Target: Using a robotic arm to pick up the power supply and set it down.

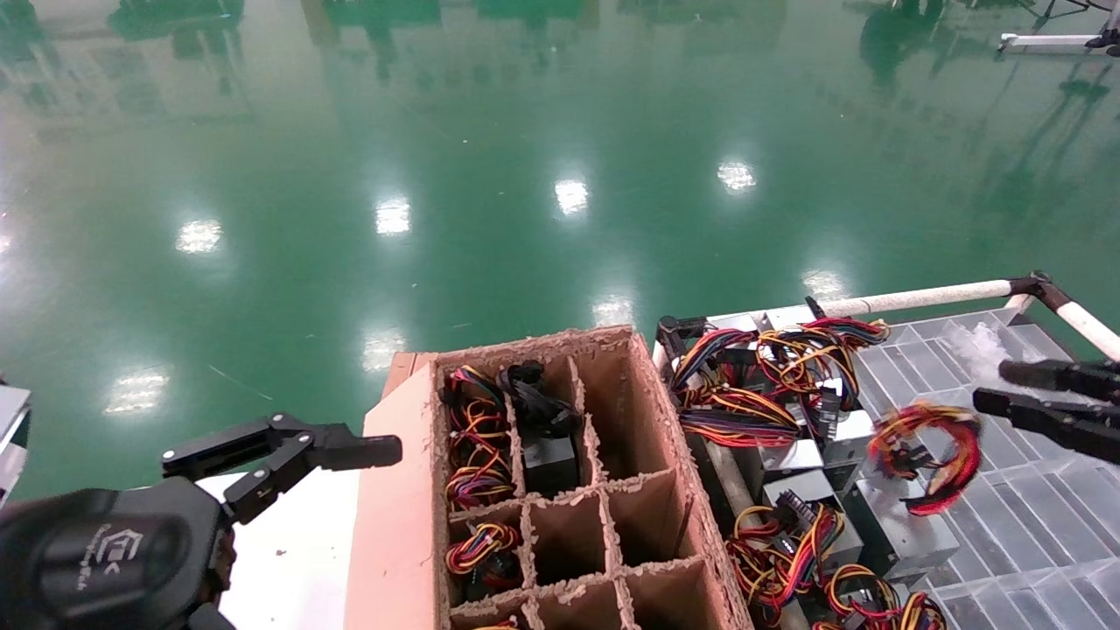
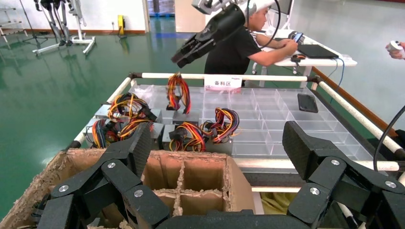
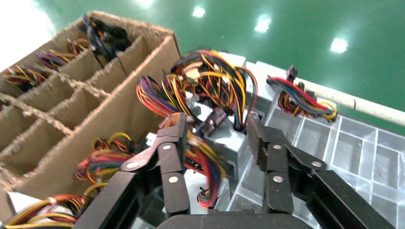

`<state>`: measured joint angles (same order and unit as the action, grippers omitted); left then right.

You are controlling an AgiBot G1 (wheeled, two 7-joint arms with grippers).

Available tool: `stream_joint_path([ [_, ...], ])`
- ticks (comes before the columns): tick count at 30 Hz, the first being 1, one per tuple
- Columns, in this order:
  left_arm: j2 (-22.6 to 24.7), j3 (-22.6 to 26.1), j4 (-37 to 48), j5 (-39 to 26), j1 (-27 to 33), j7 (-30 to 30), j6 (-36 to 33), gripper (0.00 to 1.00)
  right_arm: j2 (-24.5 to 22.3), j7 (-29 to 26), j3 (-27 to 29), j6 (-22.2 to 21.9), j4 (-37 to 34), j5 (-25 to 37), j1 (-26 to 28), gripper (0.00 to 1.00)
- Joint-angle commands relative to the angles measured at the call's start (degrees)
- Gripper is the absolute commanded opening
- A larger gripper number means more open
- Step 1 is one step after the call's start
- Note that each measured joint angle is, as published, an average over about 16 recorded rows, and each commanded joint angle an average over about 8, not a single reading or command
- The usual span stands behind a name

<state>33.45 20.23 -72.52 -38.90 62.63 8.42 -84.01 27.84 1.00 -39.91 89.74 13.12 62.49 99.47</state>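
Observation:
My right gripper [image 1: 993, 387] hangs open at the right edge, above the clear tray. Just below and left of its fingertips a red, yellow and black wire bundle [image 1: 927, 451] shows blurred. It belongs to a silver-grey power supply [image 1: 906, 538] lying on the tray. In the right wrist view the right gripper [image 3: 217, 129] is partly open over that power supply [image 3: 224, 140], and blurred wires [image 3: 200, 160] run along one finger. Seen from the left wrist, the bundle [image 2: 177, 93] stands under the right gripper [image 2: 184, 56]. My left gripper [image 1: 341, 446] is open and idle left of the carton.
A divided cardboard carton [image 1: 394, 525] holds several wired units, one of them with black cables [image 1: 538, 407]. More power supplies [image 1: 761, 385] crowd the tray's left side. The clear gridded tray [image 1: 1041, 525] sits in a white pipe frame [image 1: 927, 297]. A person [image 2: 239, 43] sits beyond.

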Motion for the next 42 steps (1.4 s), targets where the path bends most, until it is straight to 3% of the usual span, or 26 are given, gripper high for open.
stream_joint_path([
  [1,0.0,0.0,0.0,0.0,0.0,0.0,0.0,1.0,-0.2,-1.3,0.1,0.4,0.9,-0.4,0.6,1.0],
  [12,0.0,0.0,0.0,0.0,0.0,0.0,0.0,1.0,0.4,-4.9,2.3,0.7,5.5,-4.7,-1.9,1.0],
  [42,0.0,0.0,0.0,0.0,0.0,0.0,0.0,1.0,4.0,-8.5,13.7,-1.8,34.5,-13.1,-20.9,1.0],
])
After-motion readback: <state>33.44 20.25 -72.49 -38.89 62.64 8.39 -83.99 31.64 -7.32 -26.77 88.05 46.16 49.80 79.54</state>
